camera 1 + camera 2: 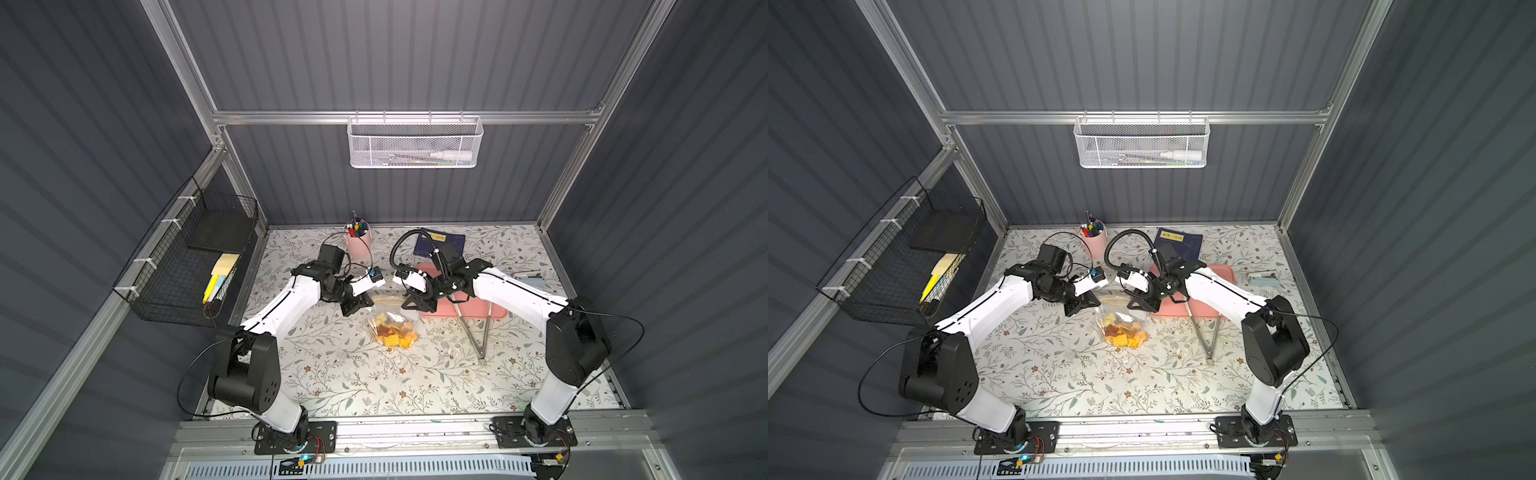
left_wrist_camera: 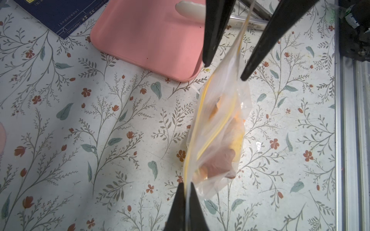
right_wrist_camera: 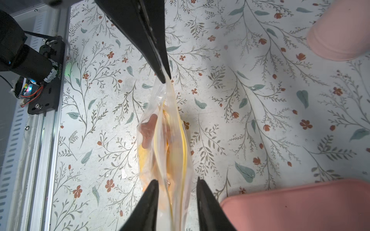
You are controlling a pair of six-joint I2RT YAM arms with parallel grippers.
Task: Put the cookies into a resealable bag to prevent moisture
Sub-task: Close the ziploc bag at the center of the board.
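Observation:
The resealable bag [image 1: 392, 318] [image 1: 1121, 318] is clear with a yellow zip line and hangs upright between both arms, its bottom resting on the floral tabletop. The cookies [image 1: 395, 332] [image 1: 1125, 334], orange-yellow and brown, lie heaped inside it, also visible through the plastic [image 2: 220, 160] [image 3: 150, 132]. My left gripper [image 2: 186, 186] [image 1: 371, 301] is shut on one end of the bag's top edge. My right gripper [image 3: 177, 182] [image 1: 409, 304] is open. Its two fingers stand either side of the other end of the zip edge, with a gap on each side.
A pink tray [image 1: 494, 309] [image 2: 150, 40] [image 3: 300, 206] lies just right of the bag, with metal tongs [image 1: 478, 332] resting across its front edge. Behind stand a pink pen cup [image 1: 357, 239] and a dark blue book [image 1: 449, 243]. A wire basket [image 1: 187, 270] hangs on the left wall.

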